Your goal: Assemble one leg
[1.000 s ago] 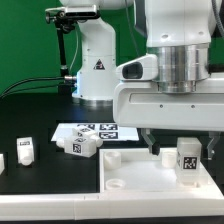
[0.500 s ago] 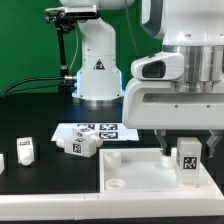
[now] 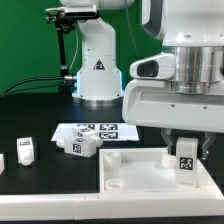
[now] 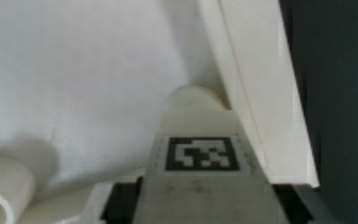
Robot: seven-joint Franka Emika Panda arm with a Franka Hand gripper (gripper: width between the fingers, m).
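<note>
Exterior view: gripper (image 3: 183, 147) hangs low over the white panel (image 3: 135, 175), near the panel's near right corner as that view sees it. One leg (image 3: 185, 160) stands upright there on the panel, tag facing the camera, its top between the two fingers. One dark fingertip (image 3: 165, 151) shows just beside the leg on the exterior view's left; the other finger shows just beside the leg on the right. Fingers flank the leg closely, but cannot tell whether they press on it or stand a little apart.

Wrist view: leg (image 4: 202, 150) runs up the middle of the frame, tagged face toward the lens, tapering end resting on the panel's surface (image 4: 87, 90) next to its raised rim (image 4: 256, 90). Dark table beyond the rim. A round white form at the frame corner is unclear.

Panel lies at the near right part of the black table (image 3: 40, 185). Round holes visible at its near and far left corners.

Second leg (image 3: 84, 144) lies on its side near the table's middle, just off the panel's far left corner, partly over the marker board (image 3: 108, 131). Third leg (image 3: 26, 151) stands apart toward the table's left edge. Another small white piece (image 3: 2, 160) cut off at that edge.

White robot base (image 3: 97, 65) stands at the far side, green backdrop behind.
</note>
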